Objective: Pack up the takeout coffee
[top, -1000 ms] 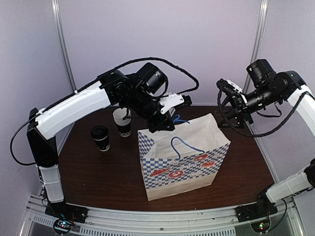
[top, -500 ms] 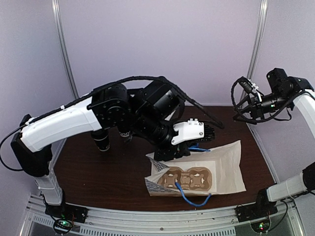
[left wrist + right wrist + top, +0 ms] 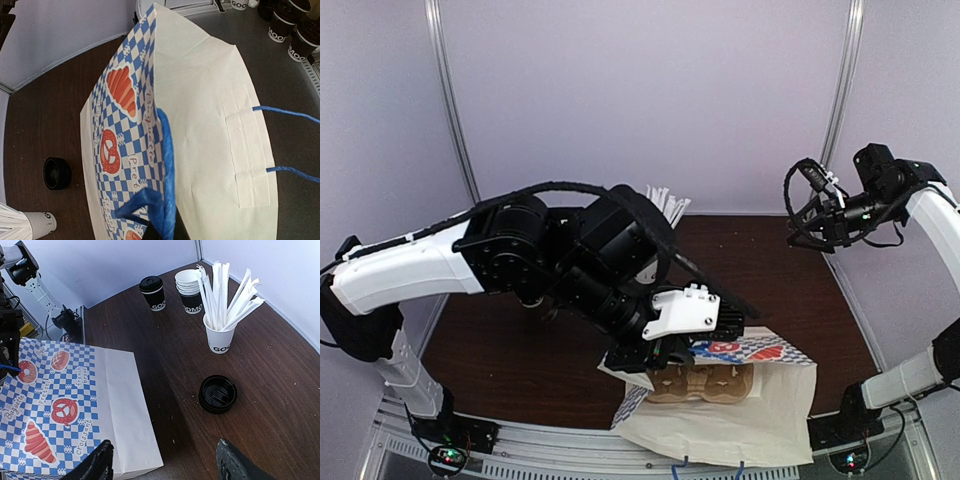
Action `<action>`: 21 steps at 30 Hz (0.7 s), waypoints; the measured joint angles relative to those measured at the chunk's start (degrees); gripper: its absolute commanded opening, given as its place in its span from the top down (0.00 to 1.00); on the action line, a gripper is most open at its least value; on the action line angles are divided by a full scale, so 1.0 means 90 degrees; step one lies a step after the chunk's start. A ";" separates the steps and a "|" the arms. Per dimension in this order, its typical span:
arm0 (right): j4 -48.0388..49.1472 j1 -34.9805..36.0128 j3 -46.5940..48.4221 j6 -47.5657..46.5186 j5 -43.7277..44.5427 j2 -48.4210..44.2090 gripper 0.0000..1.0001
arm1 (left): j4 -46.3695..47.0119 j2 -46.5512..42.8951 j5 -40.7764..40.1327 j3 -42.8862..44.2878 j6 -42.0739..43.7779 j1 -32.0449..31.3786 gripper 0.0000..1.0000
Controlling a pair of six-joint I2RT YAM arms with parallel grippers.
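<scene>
The takeout coffee (image 3: 151, 292), a small black cup with a black lid, stands at the far side of the table in the right wrist view. My left arm hides it in the top view. The checkered paper bag (image 3: 720, 425) lies on its side near the table's front edge. My left gripper (image 3: 665, 355) hangs over it, shut on one blue handle (image 3: 167, 165) of the bag (image 3: 200, 125). High at the right, my right gripper (image 3: 807, 215) is open and holds nothing. Its fingertips (image 3: 95, 465) frame the bag's edge (image 3: 125, 405) and bare table.
A stack of lidless cups (image 3: 190, 290) stands beside the coffee. A white cup of straws (image 3: 220, 340) stands nearer, and a loose black lid (image 3: 217, 394) lies on the table. The bag's second blue handle (image 3: 285, 112) lies loose. Dark cups (image 3: 282, 22) show beyond the rail.
The bag stood upright a second ago; it now lies flat, pulled to the front edge by my left gripper on its handle. My right arm drew back to the right.
</scene>
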 measured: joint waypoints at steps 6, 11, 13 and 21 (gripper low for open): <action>0.0100 0.0000 -0.0017 0.0058 -0.0068 0.0056 0.30 | 0.0342 -0.0087 -0.0374 -0.0206 0.0029 0.0070 1.00; 0.0148 0.0000 -0.0017 0.0165 -0.0102 0.0056 0.31 | 0.0865 0.0129 -0.0605 -0.0185 0.0158 0.0784 0.99; 0.0148 0.0000 -0.0017 0.0165 -0.0112 0.0056 0.30 | 0.1032 0.0347 -0.0709 -0.0070 0.0270 0.1149 0.96; 0.0408 0.0000 -0.0248 0.0367 -0.0282 -0.0019 0.30 | 0.1100 0.1197 -0.0996 0.0605 0.0704 0.2038 0.47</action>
